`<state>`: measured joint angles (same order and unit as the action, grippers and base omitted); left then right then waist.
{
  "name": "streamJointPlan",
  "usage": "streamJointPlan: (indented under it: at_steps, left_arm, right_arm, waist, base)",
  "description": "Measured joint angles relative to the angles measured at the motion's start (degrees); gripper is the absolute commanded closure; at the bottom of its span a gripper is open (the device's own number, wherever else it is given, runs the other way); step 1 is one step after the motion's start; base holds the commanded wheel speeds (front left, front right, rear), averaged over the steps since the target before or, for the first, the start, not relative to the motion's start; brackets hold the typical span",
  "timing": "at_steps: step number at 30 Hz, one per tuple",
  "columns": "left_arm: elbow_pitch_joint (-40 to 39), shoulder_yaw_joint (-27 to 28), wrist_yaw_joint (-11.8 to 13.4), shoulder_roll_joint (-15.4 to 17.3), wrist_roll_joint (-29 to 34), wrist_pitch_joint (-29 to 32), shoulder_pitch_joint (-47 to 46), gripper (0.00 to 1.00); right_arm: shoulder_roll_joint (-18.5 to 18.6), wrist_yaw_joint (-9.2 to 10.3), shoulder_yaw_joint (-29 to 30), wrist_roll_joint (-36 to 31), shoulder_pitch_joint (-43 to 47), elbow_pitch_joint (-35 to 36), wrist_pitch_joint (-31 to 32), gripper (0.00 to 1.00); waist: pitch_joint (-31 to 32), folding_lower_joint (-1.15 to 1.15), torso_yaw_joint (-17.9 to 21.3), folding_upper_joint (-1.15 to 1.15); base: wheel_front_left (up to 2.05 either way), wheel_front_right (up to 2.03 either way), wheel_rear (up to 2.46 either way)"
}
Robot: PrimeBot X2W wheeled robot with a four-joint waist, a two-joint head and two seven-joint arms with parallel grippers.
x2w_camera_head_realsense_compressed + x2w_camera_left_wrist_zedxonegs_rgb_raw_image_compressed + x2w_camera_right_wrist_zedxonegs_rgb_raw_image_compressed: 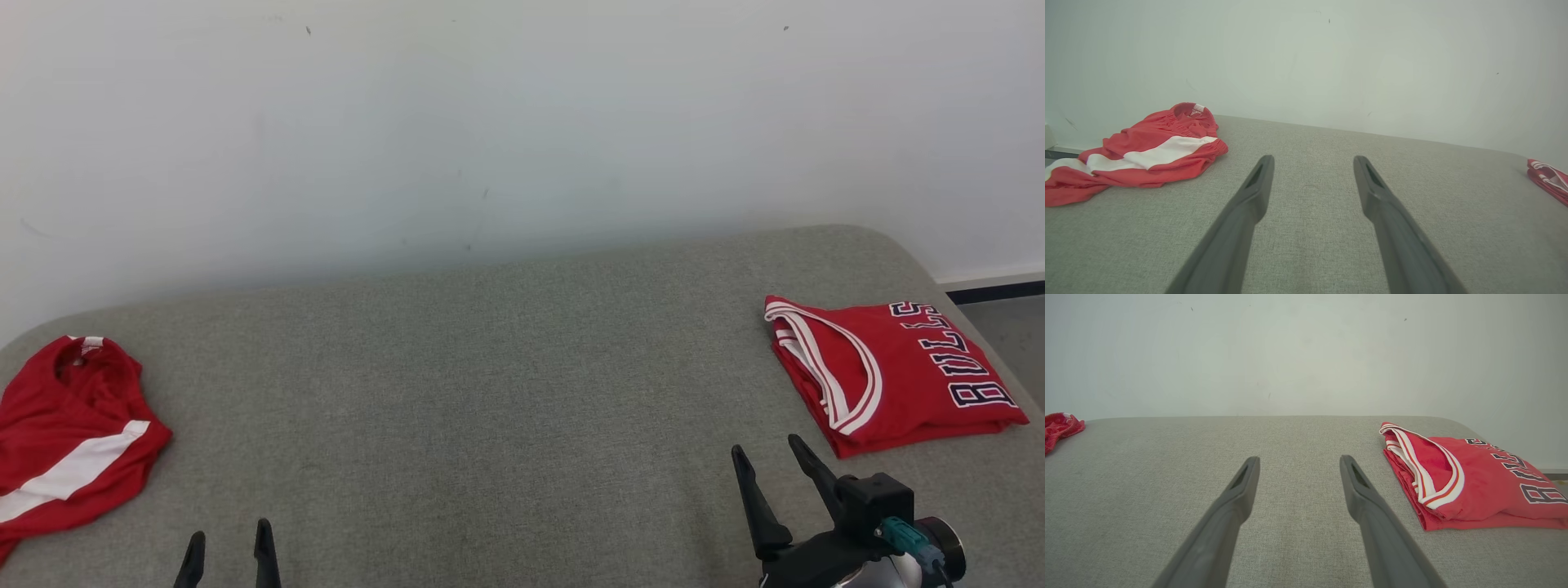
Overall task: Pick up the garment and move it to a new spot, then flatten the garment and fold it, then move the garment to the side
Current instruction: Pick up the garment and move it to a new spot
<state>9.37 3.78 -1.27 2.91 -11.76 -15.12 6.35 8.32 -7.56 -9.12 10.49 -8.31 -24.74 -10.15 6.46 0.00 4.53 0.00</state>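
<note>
A crumpled red garment (73,433) with a white stripe lies at the far left of the grey cloth surface (490,367); it also appears in the left wrist view (1147,155) and at the left edge of the right wrist view (1059,426). A folded red jersey (898,367) with white trim and dark lettering lies at the far right (1474,482) (1549,179). My left gripper (229,531) (1313,159) is open and empty near the front edge, right of the crumpled garment. My right gripper (766,445) (1299,458) is open and empty, just front-left of the jersey.
A plain white wall (490,122) rises right behind the surface. The surface has rounded corners, and at its right edge a strip of floor (1012,327) and a dark baseboard (996,291) show. A broad stretch of bare grey cloth lies between the two red garments.
</note>
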Motion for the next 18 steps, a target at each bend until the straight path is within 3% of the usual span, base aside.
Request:
streamJointPlan:
  at_steps: [9,18]
  left_arm:
    - [-0.24,-0.62,0.76,-0.01,0.14,0.00,-0.01,0.00]
    - [-0.69,0.32,0.68,-0.02,1.37,0.00,0.01,0.00]
  right_arm:
    - [-0.10,0.00,-0.77,0.60,-0.01,-0.57,0.01,0.00]
    - [-0.31,0.00,-1.01,0.78,0.05,-0.58,-0.46,0.00]
  waist:
    - [0.00,0.00,-0.89,0.00]
    - [0.01,0.00,-5.14,0.00]
  base:
    - [0.00,0.00,0.00]
    - [0.00,0.00,0.00]
